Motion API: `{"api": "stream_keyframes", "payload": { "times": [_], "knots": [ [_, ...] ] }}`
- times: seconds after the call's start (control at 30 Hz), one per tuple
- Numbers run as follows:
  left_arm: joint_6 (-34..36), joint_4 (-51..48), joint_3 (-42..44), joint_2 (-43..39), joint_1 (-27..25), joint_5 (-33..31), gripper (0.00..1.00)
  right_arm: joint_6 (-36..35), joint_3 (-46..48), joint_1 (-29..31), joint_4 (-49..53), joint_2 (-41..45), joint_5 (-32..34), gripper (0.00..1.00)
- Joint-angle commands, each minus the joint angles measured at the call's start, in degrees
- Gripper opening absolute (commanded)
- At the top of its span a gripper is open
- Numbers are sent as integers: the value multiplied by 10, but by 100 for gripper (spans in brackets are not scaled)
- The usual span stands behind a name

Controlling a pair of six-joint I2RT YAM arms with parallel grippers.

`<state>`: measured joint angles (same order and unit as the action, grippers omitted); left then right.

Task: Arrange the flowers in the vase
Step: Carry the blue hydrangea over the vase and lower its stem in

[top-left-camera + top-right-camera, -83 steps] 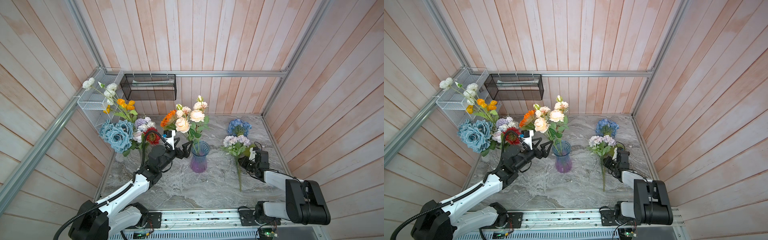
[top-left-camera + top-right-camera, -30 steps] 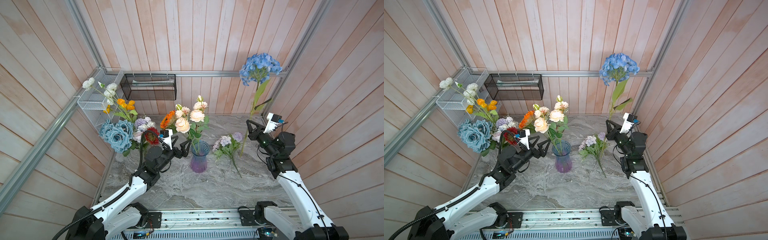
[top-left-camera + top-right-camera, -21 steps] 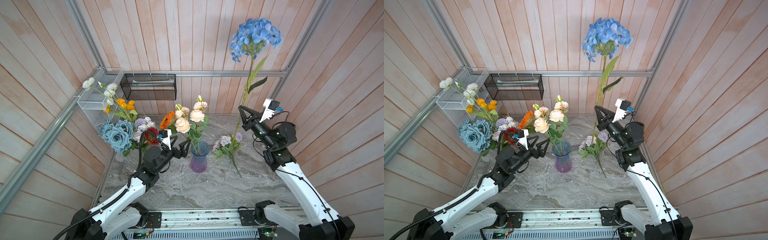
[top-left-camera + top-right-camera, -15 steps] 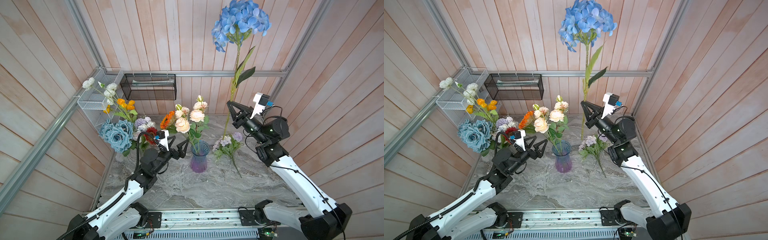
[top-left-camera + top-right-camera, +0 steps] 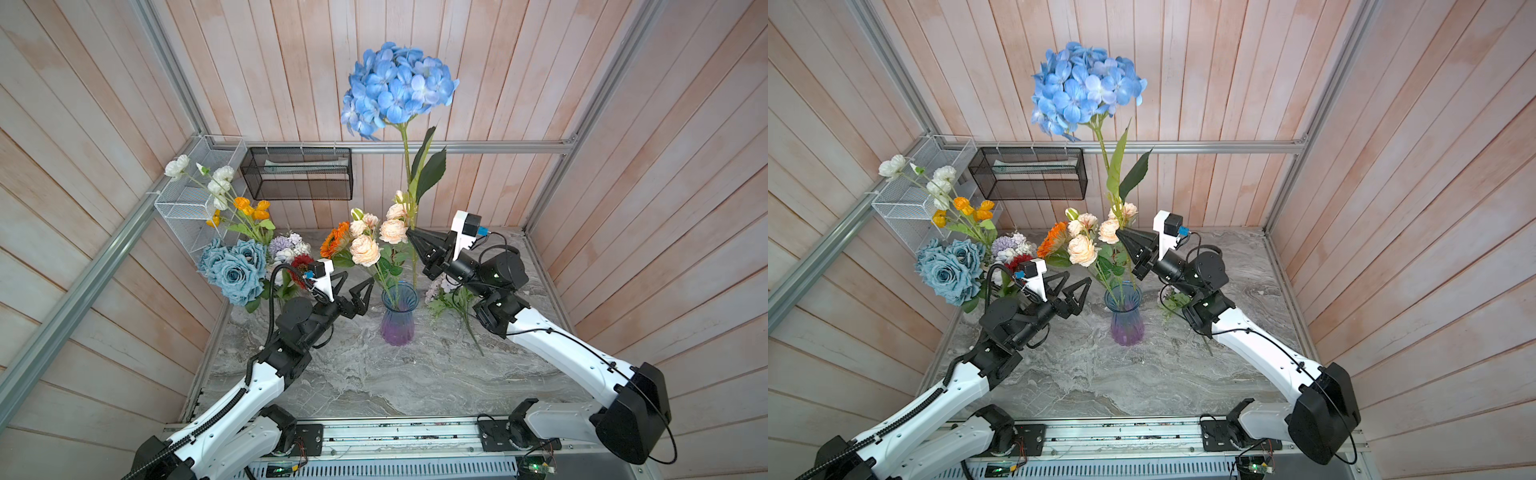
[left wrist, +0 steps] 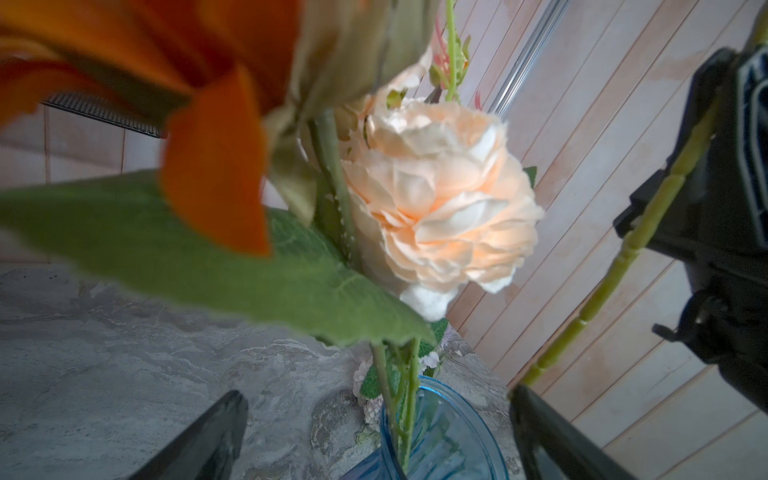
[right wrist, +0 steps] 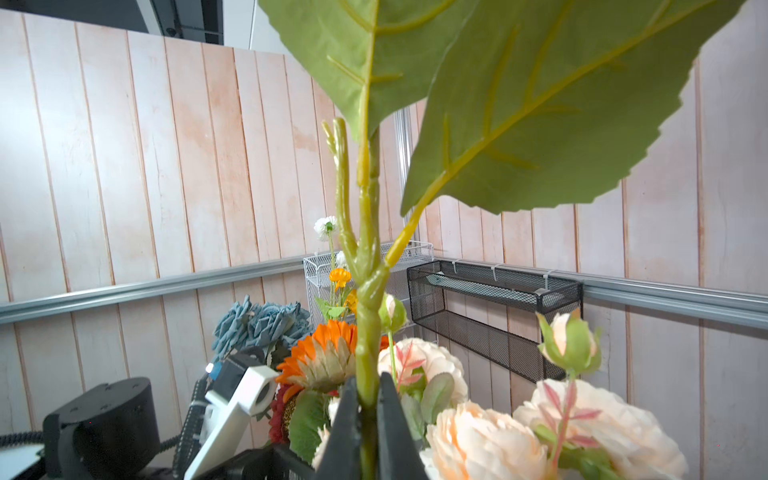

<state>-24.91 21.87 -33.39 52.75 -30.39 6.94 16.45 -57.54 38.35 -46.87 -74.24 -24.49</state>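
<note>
The right gripper [image 5: 409, 232] is clamped on the blue hydrangea [image 5: 397, 89], on its green stem below the leaves, holding it near upright, with the lower end near the rim of the vase [image 5: 397, 328] at one o'clock. It looks light but top-heavy, and the stiff, smooth stem may swivel in the jaws, so this bare stretch seems the best hold. The left gripper [image 5: 353, 286] hovers wide open and empty at the vase's nine o'clock.
</note>
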Motion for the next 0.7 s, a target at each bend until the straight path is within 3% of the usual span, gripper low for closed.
{"api": "stream_keyframes", "payload": {
  "times": [0.0,0.23,0.4,0.67],
  "knots": [
    [-7,11,4,-6,2,11,100,-41,45,8,-105,-11,-10,0],
    [-8,16,4,-8,2,27,100,-17,157,14,-243,-41,-8,0],
    [-3,10,-9,-3,2,49,100,-34,204,25,-241,-39,12,0],
    [1,10,-25,3,-2,30,100,-92,240,62,-178,-19,52,0]
  ]
}}
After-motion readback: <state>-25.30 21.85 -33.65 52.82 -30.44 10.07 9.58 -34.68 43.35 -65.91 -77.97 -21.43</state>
